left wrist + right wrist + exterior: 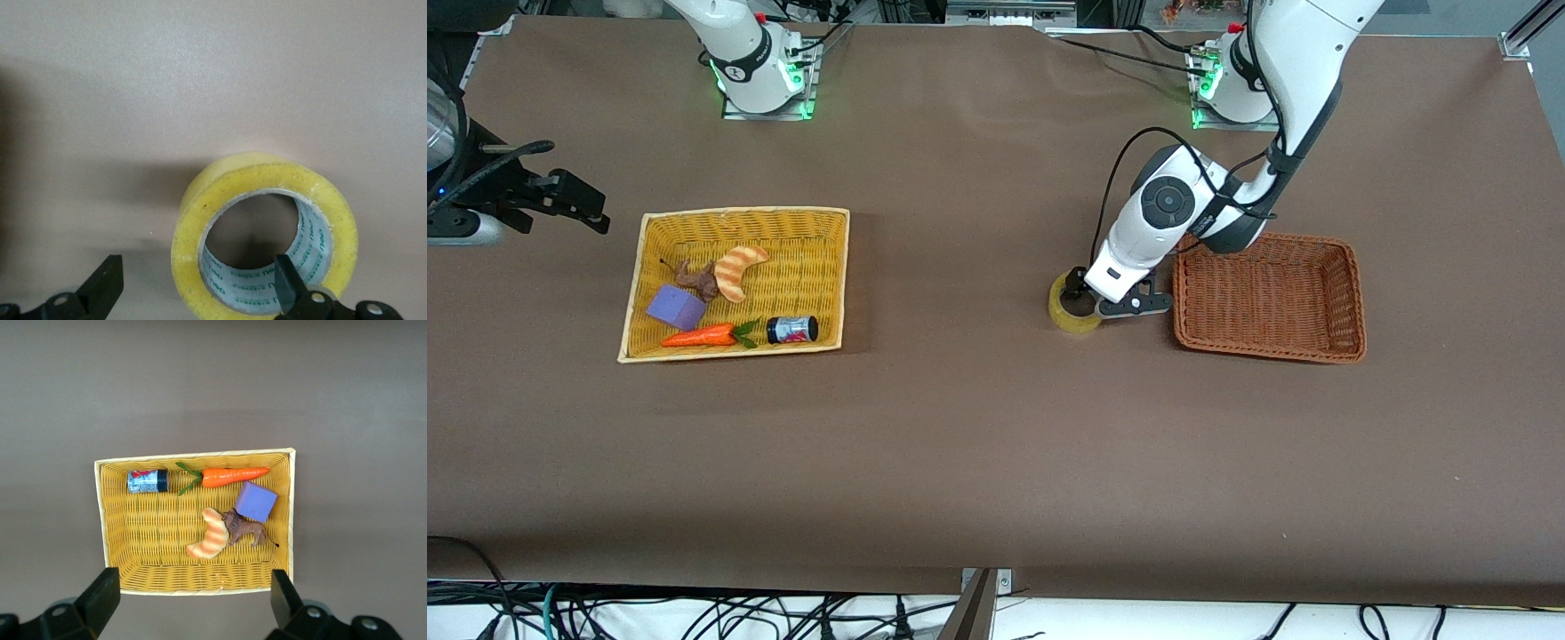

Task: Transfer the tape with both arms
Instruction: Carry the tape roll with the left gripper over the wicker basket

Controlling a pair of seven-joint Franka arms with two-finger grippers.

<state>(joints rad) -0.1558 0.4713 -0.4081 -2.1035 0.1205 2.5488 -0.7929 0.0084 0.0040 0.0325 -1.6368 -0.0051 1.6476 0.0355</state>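
Tape [1074, 307] lay flat on table [960, 444] beside brown basket [1352, 302]. Left hand [200, 293] low over it, fingers apart (one inside the hole). Right hand [190, 603] waited apart above yellow basket [103, 520].

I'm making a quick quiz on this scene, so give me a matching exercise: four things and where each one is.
Things:
1. tape
2. carrot
3. left gripper
4. right gripper

Places:
A. in the yellow basket
B. open, over that basket
C. on the table beside the brown basket
D. open, one finger in the tape's hole

Pairs: 1-C, 2-A, 3-D, 4-B
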